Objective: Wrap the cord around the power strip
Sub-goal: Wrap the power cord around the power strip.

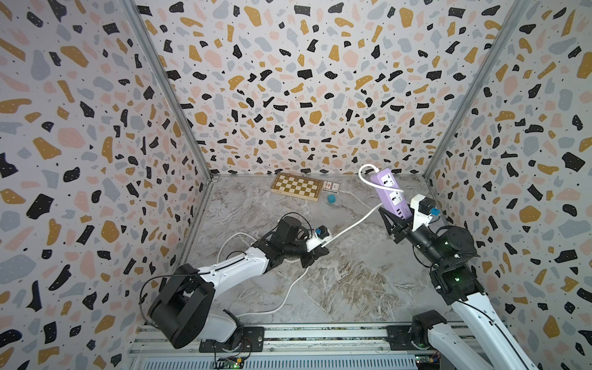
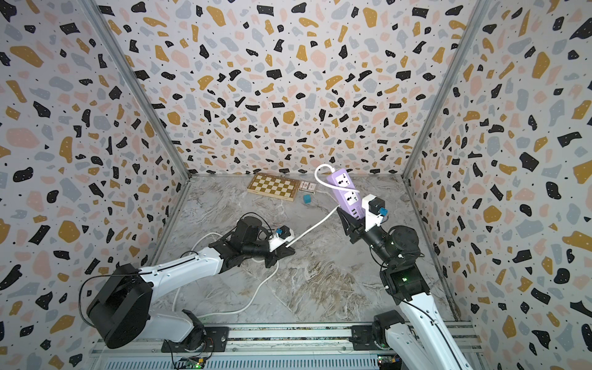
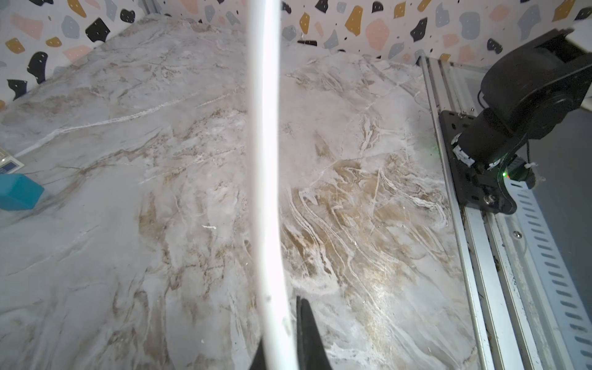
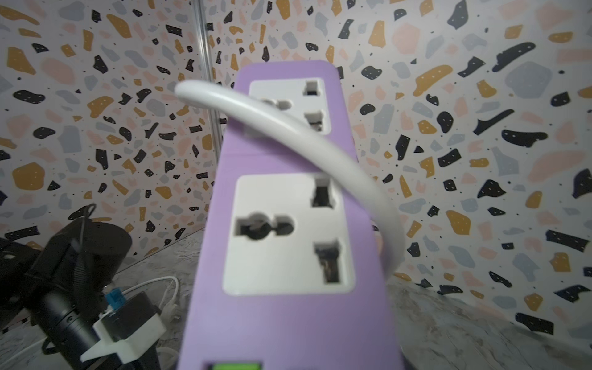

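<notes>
The right gripper is clamped tight on the near end of the power strip. It holds the strip lifted and tilted above the table's back right corner, sockets facing up. The left gripper, low over the middle of the table, is closed on the cord, which runs between its jaws in the left wrist view.

From the strip's far end the cord arcs out and crosses the socket face once on a slant. It then drops past the right gripper and stretches straight to the left gripper. Beyond that grip a long slack run lies curled on the table toward the front edge. I judge the wrapping barely begun: about one turn is laid and most of the length is left to wind.

The strip is a smooth, hard lilac plastic bar with rounded corners and white socket plates. The cord is thick, round and glossy white. The table is marble-patterned, grey and tan.
</notes>
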Controlling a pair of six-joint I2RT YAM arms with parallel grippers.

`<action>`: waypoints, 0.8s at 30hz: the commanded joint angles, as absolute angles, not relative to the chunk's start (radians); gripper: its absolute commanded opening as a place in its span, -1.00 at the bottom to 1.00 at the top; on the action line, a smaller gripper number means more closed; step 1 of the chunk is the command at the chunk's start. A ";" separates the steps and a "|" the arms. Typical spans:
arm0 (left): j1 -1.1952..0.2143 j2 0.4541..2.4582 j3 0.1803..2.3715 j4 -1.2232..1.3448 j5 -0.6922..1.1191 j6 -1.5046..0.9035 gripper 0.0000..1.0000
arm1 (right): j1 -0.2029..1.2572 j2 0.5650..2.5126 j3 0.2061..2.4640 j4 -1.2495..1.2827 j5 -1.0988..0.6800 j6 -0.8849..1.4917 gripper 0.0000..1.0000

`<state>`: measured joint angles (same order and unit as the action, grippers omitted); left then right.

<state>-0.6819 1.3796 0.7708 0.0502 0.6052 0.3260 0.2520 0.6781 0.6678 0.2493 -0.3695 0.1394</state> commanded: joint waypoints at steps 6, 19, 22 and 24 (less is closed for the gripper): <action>-0.786 1.160 0.951 -0.350 0.390 0.512 -1.00 | 0.213 0.682 0.666 0.121 -0.286 -0.048 -1.00; -0.932 1.329 1.584 -0.764 0.263 0.759 -1.00 | 0.543 0.813 0.586 -0.074 -0.323 -0.337 -1.00; -0.932 1.400 1.695 -0.799 0.167 0.791 -1.00 | 0.607 0.802 0.558 -0.069 -0.352 -0.380 -1.00; -0.927 1.446 1.760 -0.833 0.122 0.809 -1.00 | 0.635 0.788 0.546 -0.076 -0.401 -0.419 -1.00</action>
